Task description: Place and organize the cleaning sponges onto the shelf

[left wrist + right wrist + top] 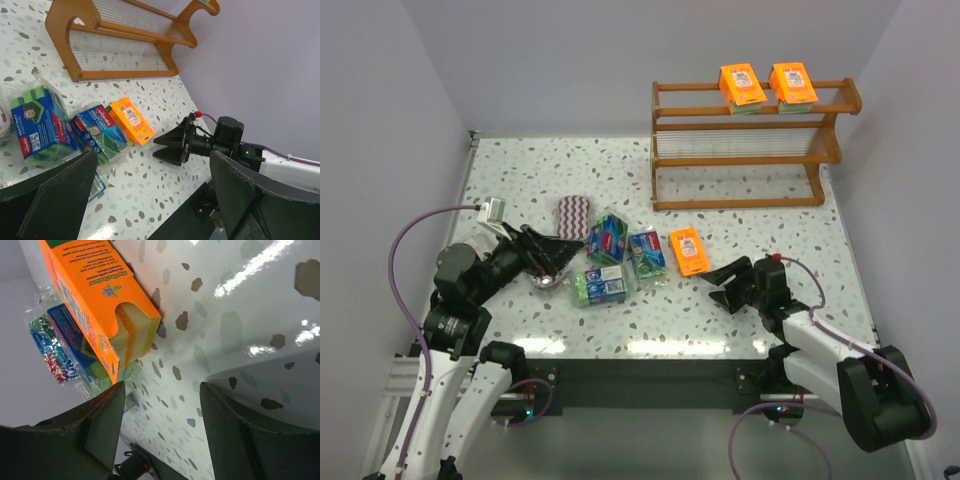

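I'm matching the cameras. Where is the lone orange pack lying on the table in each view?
Top external: orange pack, table centre, in front of the shelf.
Left wrist: middle of the picture.
Right wrist: upper left, close up.
Shared landmark: the blue-green pack beside it.

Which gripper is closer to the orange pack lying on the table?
Right. The right gripper is beside the orange pack, at its near right; the left gripper is off to its left, past the blue-green packs.
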